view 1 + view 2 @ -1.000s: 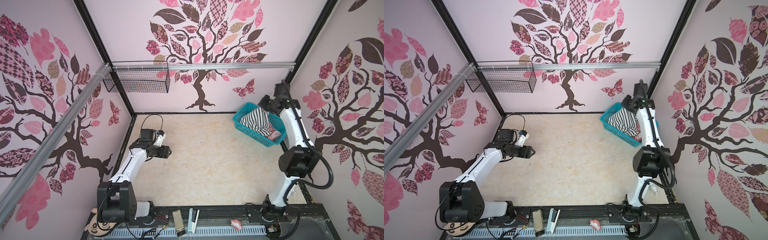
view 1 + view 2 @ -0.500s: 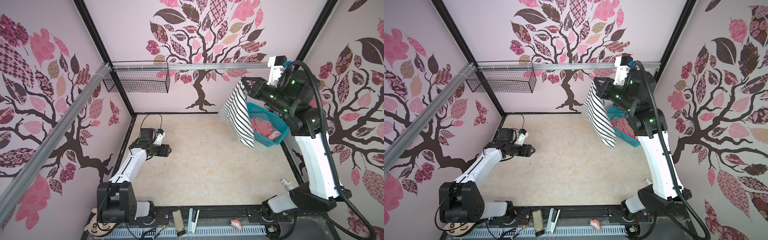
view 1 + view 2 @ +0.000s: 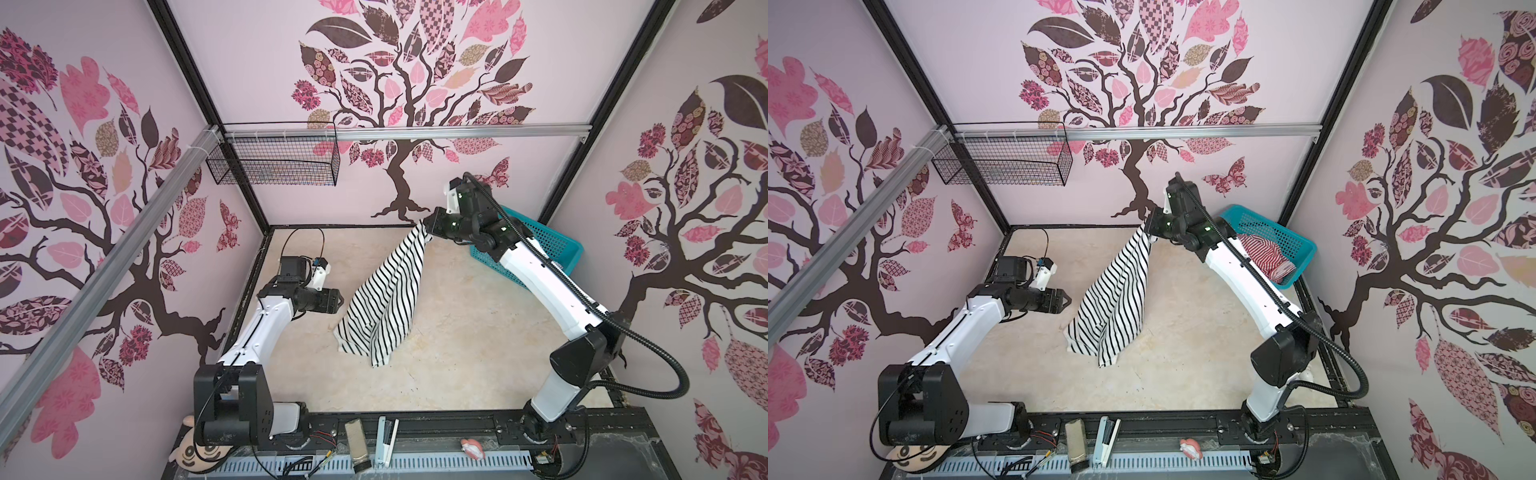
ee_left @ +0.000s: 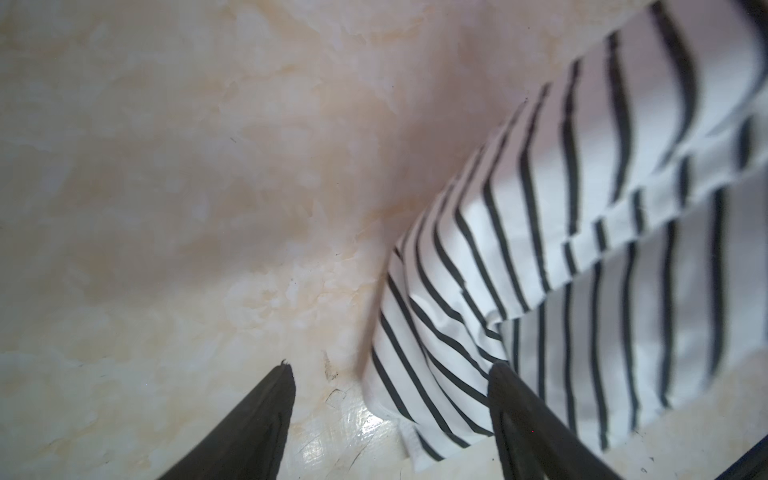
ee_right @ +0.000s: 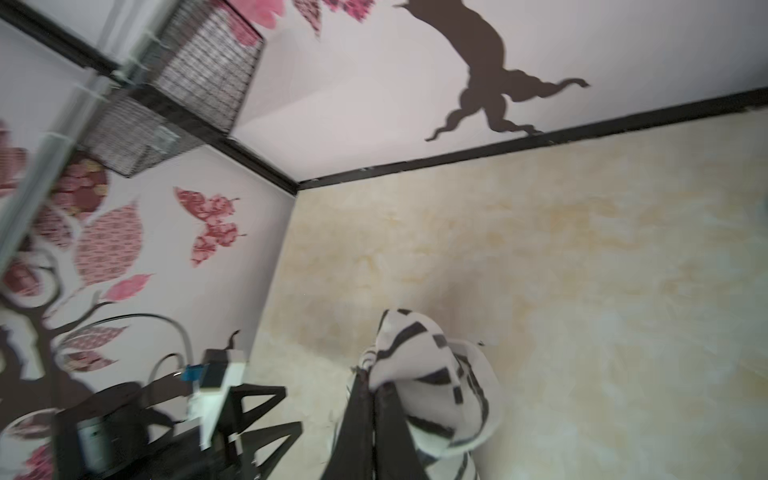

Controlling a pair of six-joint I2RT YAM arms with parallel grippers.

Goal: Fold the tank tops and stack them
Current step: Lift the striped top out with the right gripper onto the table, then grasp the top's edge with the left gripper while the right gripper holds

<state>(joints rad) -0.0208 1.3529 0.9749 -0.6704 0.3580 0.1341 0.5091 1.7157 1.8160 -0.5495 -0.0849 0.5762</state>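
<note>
The black-and-white tank top (image 3: pixel 386 299) hangs over the middle of the counter (image 3: pixel 478 332), just beside my left hand (image 3: pixel 340 300), blocking its way toward 3 o'clock. The teal basket (image 3: pixel 557 245) fills the 1 o'clock corner. I see open counter from 4 to 7 o'clock.

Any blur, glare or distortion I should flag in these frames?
Right wrist view: wire basket and wall decals motion-blurred, black-and-white tank top soft. Left wrist view: its stripes blur toward the far end; small glare patch on the table. Both top views: sharp, evenly lit, frame posts splayed by the wide lens.
</note>
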